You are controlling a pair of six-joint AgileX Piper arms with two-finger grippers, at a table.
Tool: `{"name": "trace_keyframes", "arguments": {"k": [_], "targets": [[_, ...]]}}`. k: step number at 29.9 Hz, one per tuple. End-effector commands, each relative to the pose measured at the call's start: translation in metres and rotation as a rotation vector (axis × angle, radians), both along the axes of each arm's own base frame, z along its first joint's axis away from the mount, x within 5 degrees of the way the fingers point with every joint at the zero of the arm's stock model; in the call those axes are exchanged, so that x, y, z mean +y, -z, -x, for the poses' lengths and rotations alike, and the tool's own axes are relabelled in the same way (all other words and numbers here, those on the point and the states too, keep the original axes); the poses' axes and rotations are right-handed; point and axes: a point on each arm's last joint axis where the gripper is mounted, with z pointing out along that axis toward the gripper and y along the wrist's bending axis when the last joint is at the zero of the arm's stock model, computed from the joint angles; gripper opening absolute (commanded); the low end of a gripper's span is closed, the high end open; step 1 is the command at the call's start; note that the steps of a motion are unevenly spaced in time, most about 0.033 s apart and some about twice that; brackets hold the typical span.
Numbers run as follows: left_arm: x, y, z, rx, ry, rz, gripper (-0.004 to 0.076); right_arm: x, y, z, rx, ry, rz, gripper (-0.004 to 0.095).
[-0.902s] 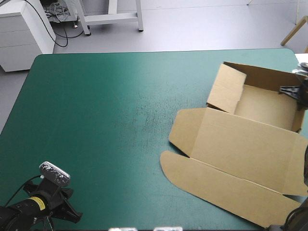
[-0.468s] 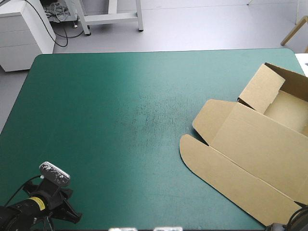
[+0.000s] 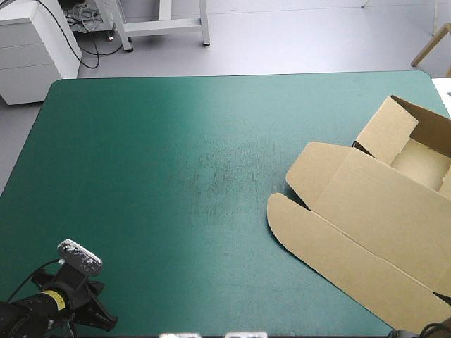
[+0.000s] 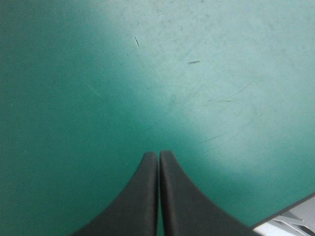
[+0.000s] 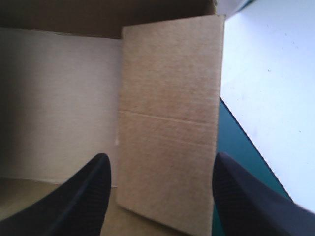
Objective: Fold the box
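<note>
The brown box (image 3: pixel 373 211) lies at the table's right side as an open tray, its lid flat toward the near edge and one side wall (image 3: pixel 384 130) raised. Part of it runs past the high view's right side. My right gripper (image 5: pixel 162 158) is open over the tray, with an upright brown flap (image 5: pixel 170 98) just ahead of the gap between its black fingers and touching neither. The high view does not show this gripper. Near the table's near left corner my left gripper (image 3: pixel 106 320) (image 4: pixel 158 155) is shut and empty above bare teal-green cover.
The teal-green table (image 3: pixel 176 141) stretches bare from the box to the left edge. The right wrist view shows the table's edge (image 5: pixel 236 147) close beside the box, with a white surface beyond. The table's edge (image 4: pixel 285 216) also runs close by my left gripper.
The box has slid and turned toward the table's right edge. My right gripper, earlier seen at the box's far right wall, has left the high view. The left arm has barely shifted.
</note>
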Motion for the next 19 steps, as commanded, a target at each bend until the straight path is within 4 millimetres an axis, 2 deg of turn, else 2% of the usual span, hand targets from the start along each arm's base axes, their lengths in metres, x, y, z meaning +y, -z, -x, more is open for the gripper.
{"name": "trace_keyframes", "arguments": {"k": [1, 4, 6, 8, 10, 11, 12, 17, 19], "targets": [[-0.002, -0.007, -0.003, -0.039, -0.004, 0.021, -0.0010, 0.031, -0.063, 0.033, -0.222, -0.073, 0.049, 0.0502], [-0.002, -0.007, -0.003, -0.039, -0.004, 0.021, -0.0010, 0.059, -0.096, 0.059, -0.366, -0.118, 0.037, 0.0444], [-0.002, -0.007, -0.003, -0.039, -0.004, 0.021, -0.0010, 0.076, -0.113, 0.077, -0.439, -0.140, 0.043, 0.0370], [-0.002, -0.007, -0.003, -0.037, -0.011, 0.025, -0.0010, 0.094, -0.126, 0.098, -0.485, -0.175, 0.077, 0.0221], [-0.002, -0.007, -0.003, -0.035, -0.024, 0.033, -0.0010, 0.111, -0.130, 0.117, -0.507, -0.215, 0.104, 0.0070], [-0.002, -0.007, -0.004, -0.036, -0.034, 0.041, -0.0010, 0.120, -0.129, 0.126, -0.514, -0.238, 0.112, 0.0007], [-0.002, -0.008, -0.004, -0.036, -0.047, 0.049, -0.0010, 0.129, -0.126, 0.135, -0.517, -0.258, 0.111, -0.0012], [-0.002, -0.009, -0.006, -0.048, -0.100, 0.091, -0.0010, 0.162, -0.097, 0.168, -0.495, -0.382, 0.093, -0.0010], [-0.003, -0.010, -0.007, -0.060, -0.108, 0.102, -0.0010, 0.173, -0.080, 0.182, -0.479, -0.432, 0.077, -0.0010]]}}
